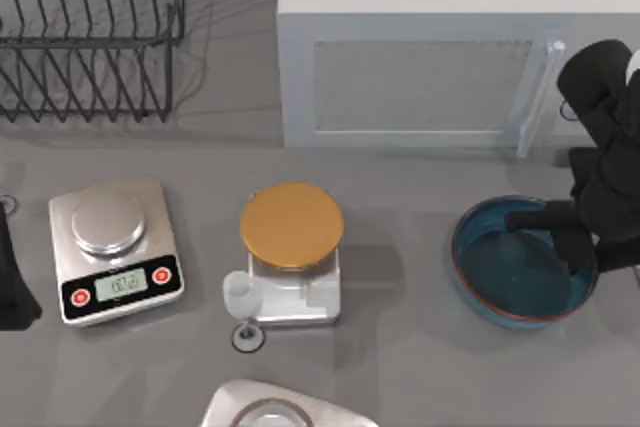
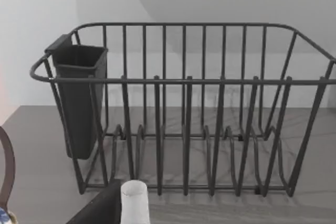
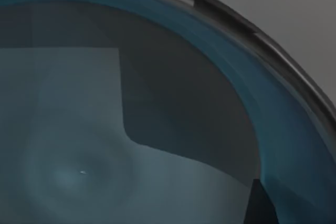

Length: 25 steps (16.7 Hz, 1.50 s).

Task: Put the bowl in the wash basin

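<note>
Top view, bowl: the teal bowl (image 1: 520,272) sits upright on the grey worktop (image 1: 410,347) at the right side, mouth up; being round, it has no long axis.
Top view, right gripper: the right gripper (image 1: 560,232) reaches from the right edge over the bowl's far right rim; whether its fingers are clenched or released cannot be told.
Top view, open room: bare worktop lies between the bowl and the gold-topped stand (image 1: 291,247) in the middle; a white cabinet (image 1: 430,57) stands behind the bowl.
Top view, left side: a scale (image 1: 115,250) rests near the left edge, a wire dish rack (image 1: 90,32) behind it; the left arm (image 1: 12,282) sits parked at the left edge.
Top view, near edge: a pale basin (image 1: 285,409) shows at the near edge.
Left wrist view: the dish rack (image 2: 184,108) with a dark cup holder (image 2: 79,98) on one end.
Right wrist view: the bowl's (image 3: 157,129) glazed inside and curved rim, close up.
</note>
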### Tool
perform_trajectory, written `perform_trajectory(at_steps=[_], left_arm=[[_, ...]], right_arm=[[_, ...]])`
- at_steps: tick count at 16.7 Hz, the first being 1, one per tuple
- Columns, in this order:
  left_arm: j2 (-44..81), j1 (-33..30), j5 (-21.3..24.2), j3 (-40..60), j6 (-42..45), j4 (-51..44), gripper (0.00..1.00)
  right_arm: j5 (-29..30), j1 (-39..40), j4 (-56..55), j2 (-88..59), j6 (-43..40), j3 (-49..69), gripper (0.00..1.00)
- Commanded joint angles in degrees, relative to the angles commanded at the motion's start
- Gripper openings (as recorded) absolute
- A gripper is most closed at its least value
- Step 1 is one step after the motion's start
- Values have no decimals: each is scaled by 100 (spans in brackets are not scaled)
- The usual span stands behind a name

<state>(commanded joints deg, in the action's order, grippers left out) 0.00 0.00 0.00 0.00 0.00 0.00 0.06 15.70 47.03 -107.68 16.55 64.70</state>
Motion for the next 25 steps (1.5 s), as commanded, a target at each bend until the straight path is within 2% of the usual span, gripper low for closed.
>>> perform_trajectory(at_steps=[5,10,14,18,25], left_arm=[[0,0,0,0,0,0,100],[0,0,0,0,0,0,100],[0,0,0,0,0,0,100],[0,0,0,0,0,0,100],[0,0,0,0,0,0,100]], right_arm=[[-193,11,412,374,300,253,0],[-405,-26,2042,976,704,1214,0],[-195,-39,3126,882,344,2141,0],[4,-36,3346,712,-42,2646,0],[-11,-193,3164,749,-84,2464,0]])
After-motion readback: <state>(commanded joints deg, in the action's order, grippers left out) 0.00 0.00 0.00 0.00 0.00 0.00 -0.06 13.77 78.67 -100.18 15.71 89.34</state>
